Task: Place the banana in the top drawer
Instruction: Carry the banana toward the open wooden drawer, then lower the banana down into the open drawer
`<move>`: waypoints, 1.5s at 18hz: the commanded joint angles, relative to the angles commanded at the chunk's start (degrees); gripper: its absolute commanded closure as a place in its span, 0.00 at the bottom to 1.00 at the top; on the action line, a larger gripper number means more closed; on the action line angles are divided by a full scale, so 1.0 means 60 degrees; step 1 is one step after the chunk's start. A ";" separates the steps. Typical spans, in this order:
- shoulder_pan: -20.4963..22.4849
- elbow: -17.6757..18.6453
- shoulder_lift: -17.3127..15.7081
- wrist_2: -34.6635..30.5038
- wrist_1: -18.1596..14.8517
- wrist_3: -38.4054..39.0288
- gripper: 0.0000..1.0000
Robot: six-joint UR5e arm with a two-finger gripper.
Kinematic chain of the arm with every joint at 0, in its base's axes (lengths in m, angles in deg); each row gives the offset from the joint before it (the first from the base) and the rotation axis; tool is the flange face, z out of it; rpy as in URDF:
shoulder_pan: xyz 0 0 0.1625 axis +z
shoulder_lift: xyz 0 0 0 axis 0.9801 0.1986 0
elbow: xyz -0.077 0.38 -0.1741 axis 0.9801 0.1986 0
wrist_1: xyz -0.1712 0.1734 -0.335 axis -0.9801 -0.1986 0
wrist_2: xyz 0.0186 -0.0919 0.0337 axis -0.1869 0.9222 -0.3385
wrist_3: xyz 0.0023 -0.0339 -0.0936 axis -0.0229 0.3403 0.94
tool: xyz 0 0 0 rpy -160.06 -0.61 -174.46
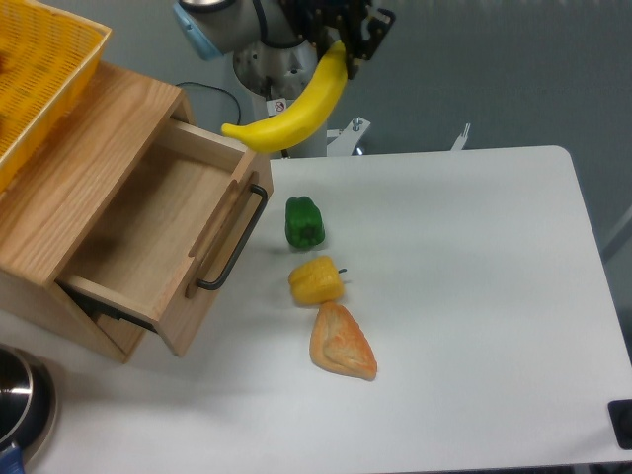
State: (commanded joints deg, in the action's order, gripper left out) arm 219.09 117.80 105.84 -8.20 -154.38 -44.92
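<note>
1. While gripped by its upper end, banana (291, 111) hangs in the air, slanting down and to the left, lower tip just above the far right corner of the open top drawer (148, 232), not yet over the cavity.
2. Clamped on that upper end by gripper (342, 41), fingers pinching the fruit from both sides; long yellow body dangling free below.
3. Pulled well out of the oak cabinet (74, 168), drawer box bare inside, black bar handle (237, 237) facing the table's middle.
4. Likely next: carry further left over the cavity, lower, release.
5. Risk: held at one end only, so likely to swing or twist in the grip during a quick move.
6. Risk: low tip could strike the drawer's front panel or side wall on the way across, knocking the fruit askew or out of the fingers.
7. Risk: released too early, could land on the drawer rim and tip out toward the table.
8. Risk: dropped crosswise, one end might rest on a wall and stick up.
9. Near the drawer front on the white table (474, 296): green bell pepper (304, 222), yellow bell pepper (316, 280), triangular pastry (342, 342), in a row toward the near edge.
10. Yellow mesh basket (39, 69) on the cabinet top.
11. Small square sticker (280, 107) on the arm's base, too small to read.
12. No other writing or brand legible.
</note>
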 joint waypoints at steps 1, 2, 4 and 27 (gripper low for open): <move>-0.0147 0.0000 0.0044 -0.0103 0.0000 0.0219 0.80; -0.0279 0.0015 0.0073 -0.0119 0.0000 0.0395 0.80; -0.0499 0.0058 0.0088 -0.0206 0.0000 0.0630 0.80; -0.3619 0.0132 0.1464 -0.1451 0.0365 0.3795 0.80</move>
State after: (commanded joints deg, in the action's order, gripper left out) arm 197.38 118.59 114.62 -16.91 -152.19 -22.15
